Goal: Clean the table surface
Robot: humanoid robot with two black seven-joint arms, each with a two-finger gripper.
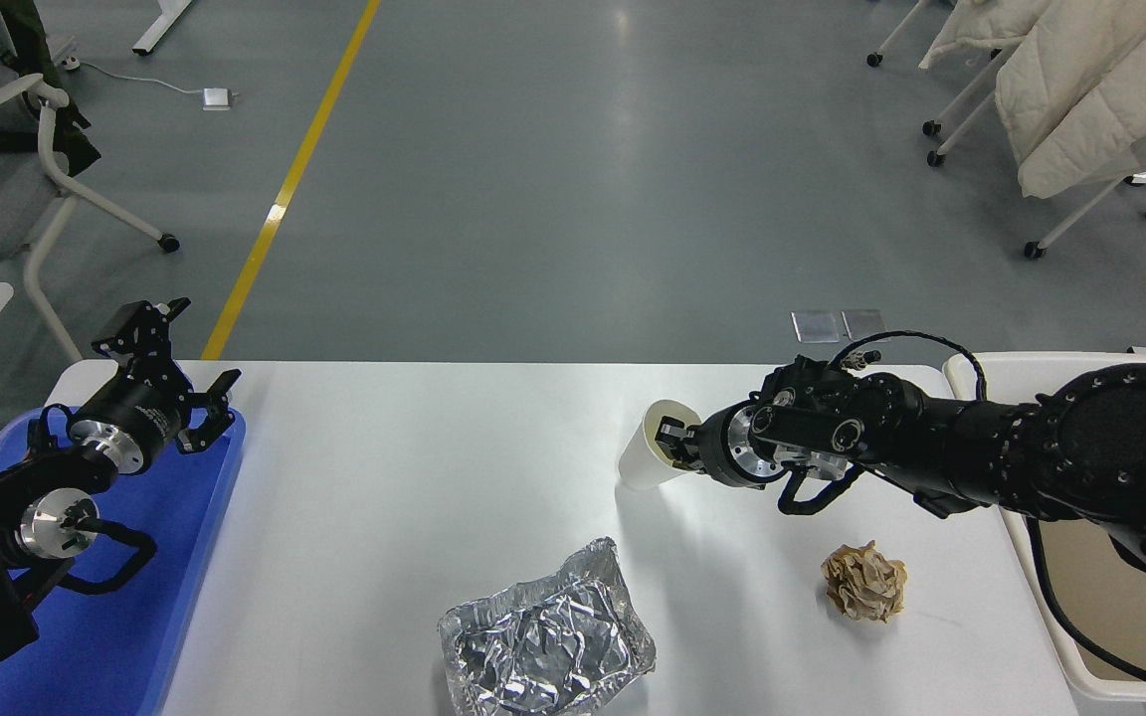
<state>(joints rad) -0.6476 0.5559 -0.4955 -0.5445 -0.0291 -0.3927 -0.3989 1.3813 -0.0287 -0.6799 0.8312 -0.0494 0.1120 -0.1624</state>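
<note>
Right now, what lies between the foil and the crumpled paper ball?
Nothing: in the head view, only bare table surface separates the foil from the paper ball.

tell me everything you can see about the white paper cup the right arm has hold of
The white paper cup looks like plain, unprinted paper, with a rolled rim and tapered wall. It is tilted, its mouth turned up and right toward the right end effector, which grips the rim, one finger inside. It appears raised off the table surface, near the far edge, right of centre. Nothing shows inside it.
</note>
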